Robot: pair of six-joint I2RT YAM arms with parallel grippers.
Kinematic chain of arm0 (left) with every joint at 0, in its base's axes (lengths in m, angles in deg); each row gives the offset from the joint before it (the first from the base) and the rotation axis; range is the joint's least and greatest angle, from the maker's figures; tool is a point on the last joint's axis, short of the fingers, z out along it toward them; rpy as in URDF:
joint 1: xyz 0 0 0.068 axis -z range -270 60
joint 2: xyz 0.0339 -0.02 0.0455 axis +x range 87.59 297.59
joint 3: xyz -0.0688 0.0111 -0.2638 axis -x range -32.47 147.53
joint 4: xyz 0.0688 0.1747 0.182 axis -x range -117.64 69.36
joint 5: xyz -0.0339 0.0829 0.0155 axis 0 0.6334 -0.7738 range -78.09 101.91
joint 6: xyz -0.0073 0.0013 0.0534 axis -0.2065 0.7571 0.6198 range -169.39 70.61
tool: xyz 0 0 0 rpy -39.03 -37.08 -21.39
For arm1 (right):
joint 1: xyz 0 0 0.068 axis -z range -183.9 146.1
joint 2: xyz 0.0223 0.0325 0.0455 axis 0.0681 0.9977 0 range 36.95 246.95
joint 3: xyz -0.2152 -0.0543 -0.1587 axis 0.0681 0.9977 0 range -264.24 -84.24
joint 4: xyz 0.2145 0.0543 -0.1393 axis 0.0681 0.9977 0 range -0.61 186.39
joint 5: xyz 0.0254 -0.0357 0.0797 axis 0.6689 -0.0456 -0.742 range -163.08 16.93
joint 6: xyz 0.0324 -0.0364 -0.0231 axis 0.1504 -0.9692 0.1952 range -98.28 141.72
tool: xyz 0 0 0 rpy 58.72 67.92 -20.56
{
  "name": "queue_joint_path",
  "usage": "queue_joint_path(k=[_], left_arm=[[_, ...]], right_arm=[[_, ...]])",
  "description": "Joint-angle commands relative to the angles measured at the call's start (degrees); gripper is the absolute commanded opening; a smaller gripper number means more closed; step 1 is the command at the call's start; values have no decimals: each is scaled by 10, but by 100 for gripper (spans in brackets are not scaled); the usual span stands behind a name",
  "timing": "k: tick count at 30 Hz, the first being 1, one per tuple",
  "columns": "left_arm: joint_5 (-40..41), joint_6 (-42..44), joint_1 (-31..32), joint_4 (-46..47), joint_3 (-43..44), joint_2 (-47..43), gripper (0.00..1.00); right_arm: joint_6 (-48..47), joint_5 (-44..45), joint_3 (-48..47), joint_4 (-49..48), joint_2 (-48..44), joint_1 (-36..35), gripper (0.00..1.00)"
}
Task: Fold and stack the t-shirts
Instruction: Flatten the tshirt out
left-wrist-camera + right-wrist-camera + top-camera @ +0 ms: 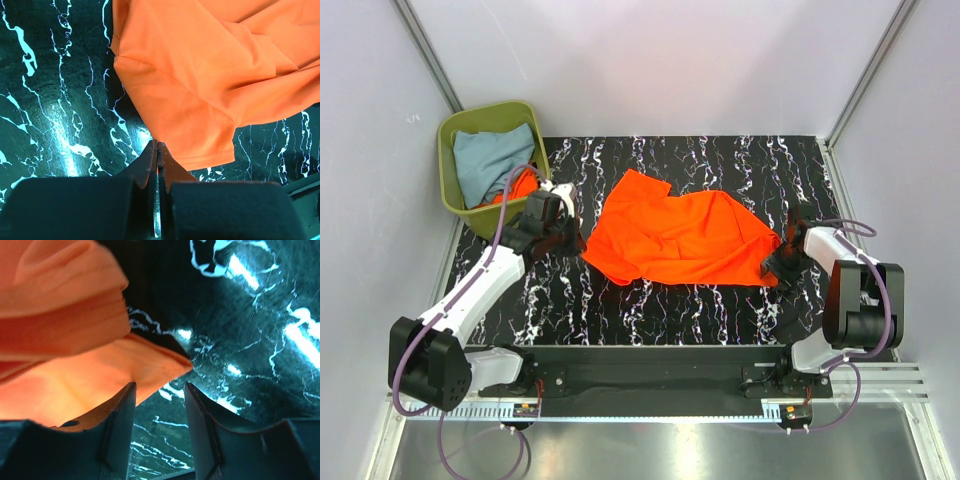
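A bright orange t-shirt (680, 240) lies crumpled and partly spread in the middle of the black marbled table. My left gripper (570, 238) is at its left edge. In the left wrist view the left gripper (157, 145) is shut, its tips right at the hem corner of the t-shirt (200, 75); no pinched cloth shows. My right gripper (775, 268) is at the shirt's right corner. It stands open (160, 386), and a corner of the t-shirt (65, 315) lies on the table beyond its fingertips.
An olive-green bin (447, 165) stands at the back left, just behind the left arm. It holds a pale grey-blue t-shirt (490, 160) and another orange one (520, 185). White walls close the table on three sides. The arm bases sit at the near edge.
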Motion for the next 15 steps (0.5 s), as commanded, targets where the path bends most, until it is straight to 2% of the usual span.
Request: queue_joint_path(k=[1, 9, 14, 15], left_arm=[[-3, -2, -2, 20, -7, -20, 0], [-2, -8, -1, 21, -8, -17, 0], [2, -15, -2, 21, -8, -21, 0], [4, -20, -2, 20, -6, -22, 0]], right_arm=[[-12, 19, 5, -29, 2, 11, 51], [-11, 25, 18, -48, 30, 16, 49], [-6, 11, 23, -55, 37, 16, 33], [-9, 11, 19, -47, 27, 16, 25]])
